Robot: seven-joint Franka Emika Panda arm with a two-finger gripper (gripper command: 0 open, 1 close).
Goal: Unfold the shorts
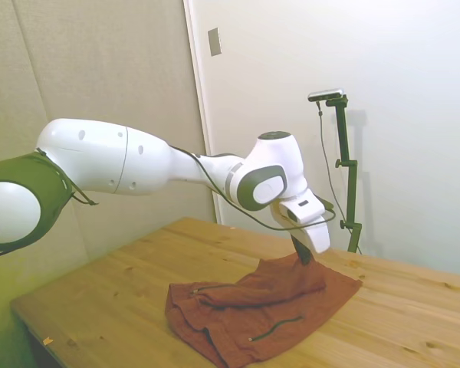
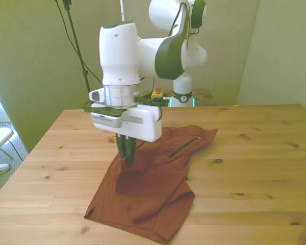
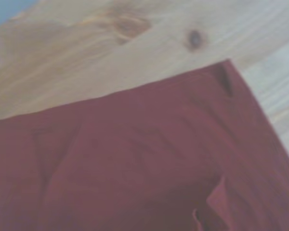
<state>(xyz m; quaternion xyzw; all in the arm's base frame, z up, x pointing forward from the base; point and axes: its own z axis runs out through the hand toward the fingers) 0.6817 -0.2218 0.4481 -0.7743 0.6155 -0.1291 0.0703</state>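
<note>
The shorts (image 2: 153, 178) lie on the wooden tabletop (image 2: 255, 153), towards the front view's left of its middle, and they are plainly not flat: one layer is doubled over another, with a thick folded edge along the side nearest the front camera and a dark zippered pocket (image 2: 183, 147) showing on the upper layer. The hand (image 2: 127, 158) points down at a slight tilt with its dark fingers drawn close together, the tips down at the cloth near the edge of the folded part, and the fabric rises in a small peak around them (so it looks to be pinching a bit of the top layer, though the pinch itself is too small to see clearly). In the wrist view the red cloth fills most of the patch, with bare wood beyond its edge. The unfolding seems barely begun: a layer has been seized, but the fold has not been opened out, and spreading the shorts flat is all yet to do.
</note>
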